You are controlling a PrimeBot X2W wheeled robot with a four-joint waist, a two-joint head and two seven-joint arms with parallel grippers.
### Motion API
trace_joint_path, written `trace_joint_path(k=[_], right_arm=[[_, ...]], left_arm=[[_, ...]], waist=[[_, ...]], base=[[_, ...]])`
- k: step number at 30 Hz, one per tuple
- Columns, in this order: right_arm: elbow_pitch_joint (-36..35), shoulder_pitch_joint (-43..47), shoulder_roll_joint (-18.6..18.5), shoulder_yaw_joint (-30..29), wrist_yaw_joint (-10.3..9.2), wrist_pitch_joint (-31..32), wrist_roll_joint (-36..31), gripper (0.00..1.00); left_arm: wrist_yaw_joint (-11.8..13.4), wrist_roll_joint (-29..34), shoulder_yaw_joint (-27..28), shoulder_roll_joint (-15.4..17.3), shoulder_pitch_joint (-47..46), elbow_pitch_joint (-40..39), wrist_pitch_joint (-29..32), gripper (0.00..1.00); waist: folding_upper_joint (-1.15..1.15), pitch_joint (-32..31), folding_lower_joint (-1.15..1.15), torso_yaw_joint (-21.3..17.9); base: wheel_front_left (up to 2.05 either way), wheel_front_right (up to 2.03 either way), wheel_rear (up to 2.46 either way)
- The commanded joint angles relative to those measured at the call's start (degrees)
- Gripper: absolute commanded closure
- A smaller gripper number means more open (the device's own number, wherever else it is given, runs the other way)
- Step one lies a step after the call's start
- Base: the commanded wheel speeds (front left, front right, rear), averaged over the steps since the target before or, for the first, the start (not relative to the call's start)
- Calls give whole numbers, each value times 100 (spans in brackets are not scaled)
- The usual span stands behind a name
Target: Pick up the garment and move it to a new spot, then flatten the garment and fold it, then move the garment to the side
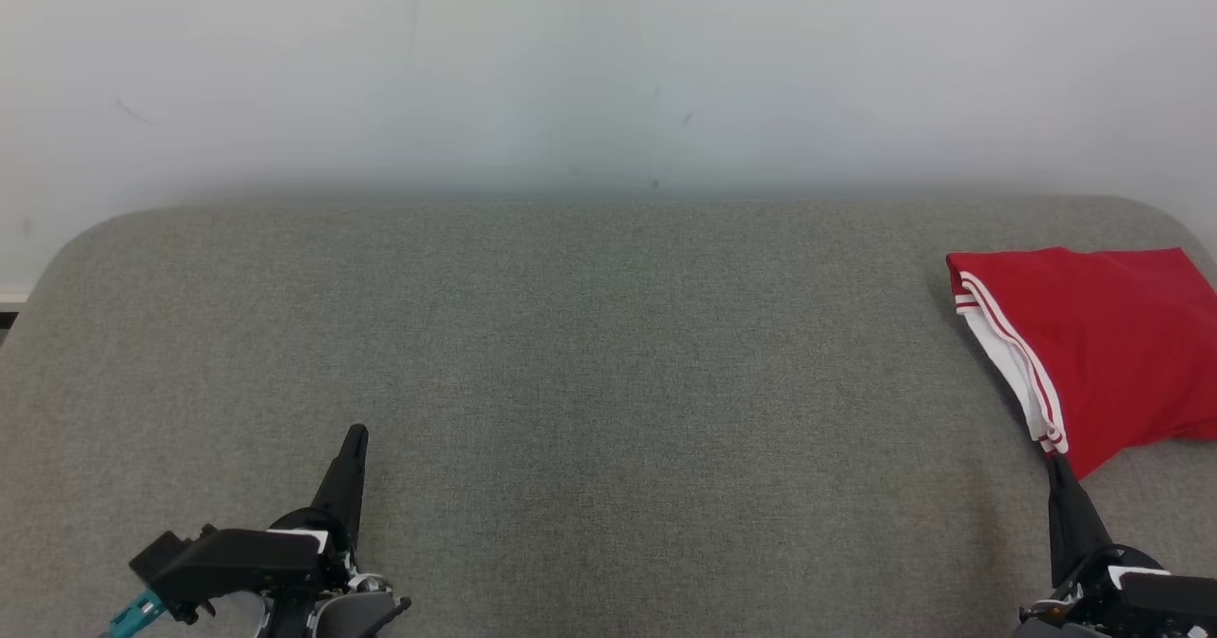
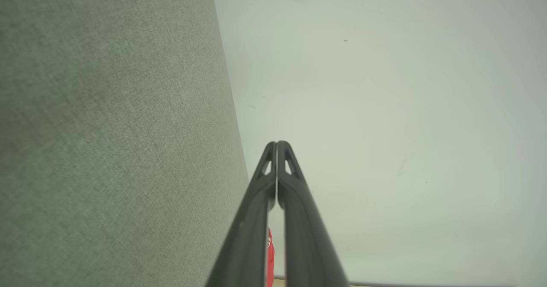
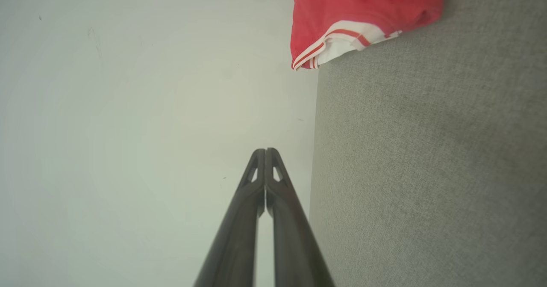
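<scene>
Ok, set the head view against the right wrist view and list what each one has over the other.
Head view, of the two: the left gripper, shut, at lower left. Right wrist view, of the two: the seam where its own two fingers meet, plus their cutouts. Both: the red garment, the grey surface, the pale wall and the right gripper.

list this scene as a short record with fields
surface: grey fabric-covered top, white wall behind
garment: red with white striped trim, folded, lying at the robot's right edge of the top
left end effector: shut, empty, over bare fabric
right end effector: shut, empty, just short of the garment's near corner
task state: garment appears folded and set to the side
</scene>
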Motion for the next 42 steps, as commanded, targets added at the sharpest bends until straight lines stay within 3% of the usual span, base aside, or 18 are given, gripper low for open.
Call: trace_joint_path(k=[1, 42], right_arm=[[-17, -62, -5, -4, 6, 8, 6, 100], [-17, -62, -5, -4, 6, 7, 5, 100]], left_arm=[[-20, -29, 8, 27, -68, 5, 13, 100], [-20, -29, 8, 27, -67, 4, 13, 100]], waist=[[0, 0, 0, 0], [0, 0, 0, 0]], base=[[0, 0, 0], [0, 0, 0]])
